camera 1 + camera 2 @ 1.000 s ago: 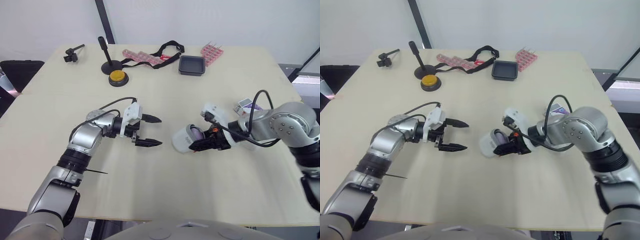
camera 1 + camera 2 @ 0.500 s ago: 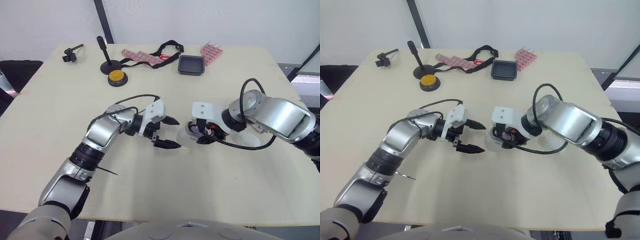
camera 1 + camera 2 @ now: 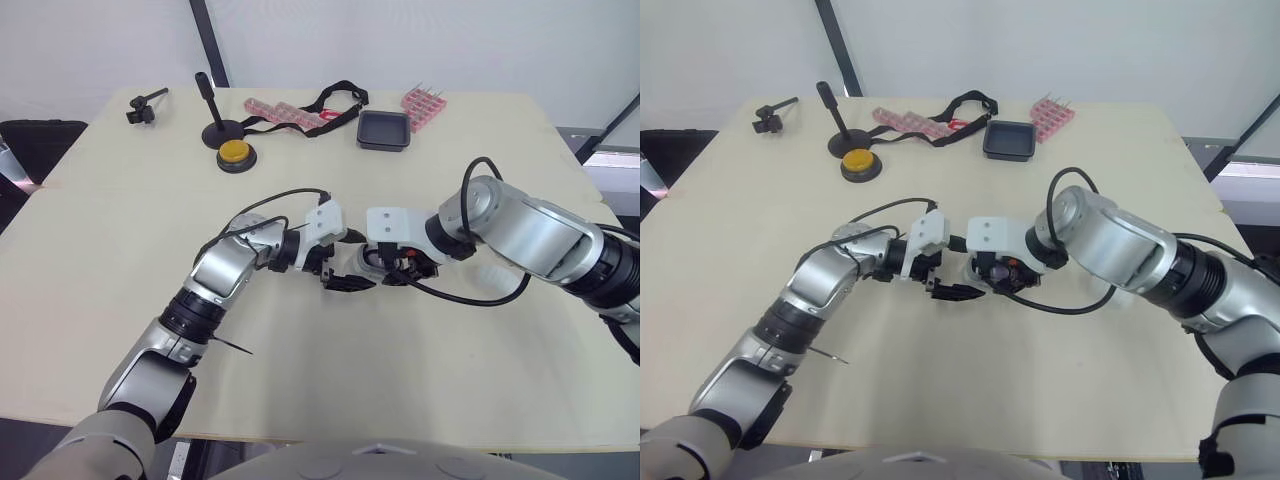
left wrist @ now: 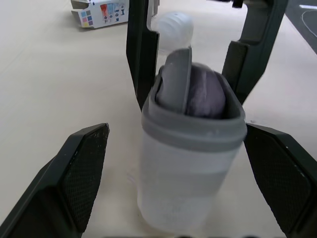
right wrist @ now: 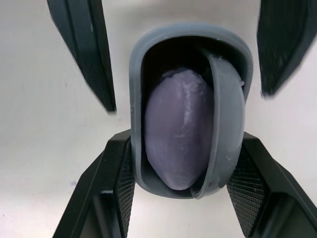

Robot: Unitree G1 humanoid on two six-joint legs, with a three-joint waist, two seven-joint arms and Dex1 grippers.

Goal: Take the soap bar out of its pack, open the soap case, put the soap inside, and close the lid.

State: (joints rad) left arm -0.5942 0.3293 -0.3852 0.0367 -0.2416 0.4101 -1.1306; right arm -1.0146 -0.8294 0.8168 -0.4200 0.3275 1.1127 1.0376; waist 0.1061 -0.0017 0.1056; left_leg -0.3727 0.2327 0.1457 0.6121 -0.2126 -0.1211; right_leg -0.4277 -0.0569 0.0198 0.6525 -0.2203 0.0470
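The soap case (image 4: 190, 163) is a translucent white tub with a grey rim, standing roughly upright just above the table's middle. The purple soap (image 5: 178, 129) sits inside it, with a grey flap beside it. My right gripper (image 5: 184, 148) is shut on the soap case and grips it on both sides. My left gripper (image 4: 176, 134) is open. Its two fingers flank the case's body with a gap on each side. In the left eye view the two grippers meet at the case (image 3: 366, 262). The white soap pack (image 4: 101, 11) lies on the table beyond.
A translucent rounded piece (image 4: 173, 27) lies behind the case. At the table's far side are a black tray (image 3: 384, 130), a pink rack (image 3: 424, 103), pink strips (image 3: 285, 113) with a black strap, a yellow button (image 3: 236, 154) and a black stand (image 3: 215, 125).
My right gripper has turned the case upright almost in place. My left gripper has moved right to meet it, and its open fingers now straddle the case.
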